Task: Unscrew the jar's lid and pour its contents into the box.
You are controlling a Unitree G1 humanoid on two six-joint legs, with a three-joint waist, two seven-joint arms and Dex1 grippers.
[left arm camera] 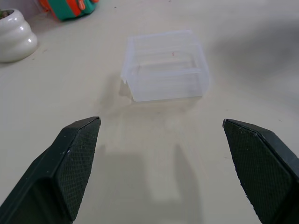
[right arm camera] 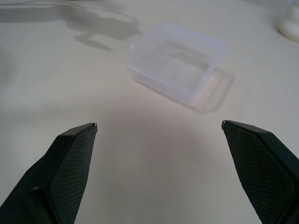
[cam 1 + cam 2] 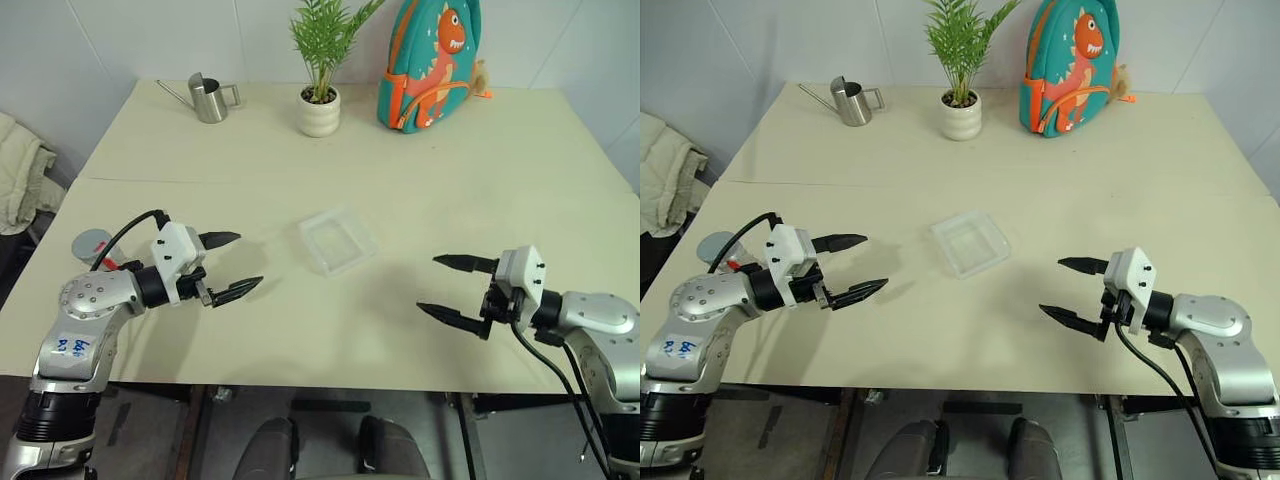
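The clear plastic box sits empty at the middle of the table, also seen close up as the box in the left wrist view. The jar stands near the table's left edge behind my left arm; its grey lid with a red mark shows, screwed on, and the contents are hidden. My left gripper hovers open left of the box, pointing toward it, holding nothing. My right gripper hovers open right of the box, nearer the front edge, also empty.
At the far edge stand a steel watering can, a white ribbed plant pot with a green plant, and a teal dinosaur backpack. A pale cloth lies off the table's left side.
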